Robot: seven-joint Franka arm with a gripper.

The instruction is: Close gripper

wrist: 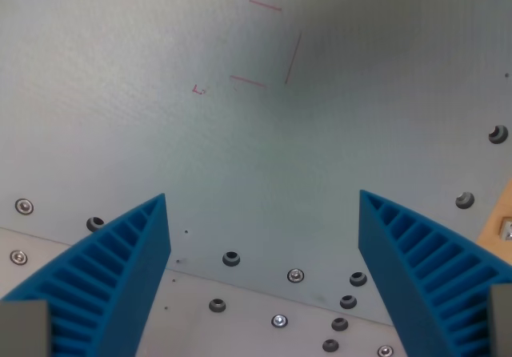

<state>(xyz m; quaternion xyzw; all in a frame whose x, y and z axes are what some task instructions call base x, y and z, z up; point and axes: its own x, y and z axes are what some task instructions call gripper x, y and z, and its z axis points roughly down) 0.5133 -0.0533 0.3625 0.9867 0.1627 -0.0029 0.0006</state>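
Note:
My gripper [262,213] is open, with nothing between its two blue ribbed fingers. One finger [120,269] stands at the wrist view's lower left, the other finger [416,253] at the lower right, a wide gap between them. Below them lies a pale grey table surface [240,149]. No object is held.
Faint red pen marks [268,45] outline a square on the grey surface near the top. Several screws and holes [295,275] dot a metal plate along the bottom. A wooden edge [500,221] shows at the wrist view's right.

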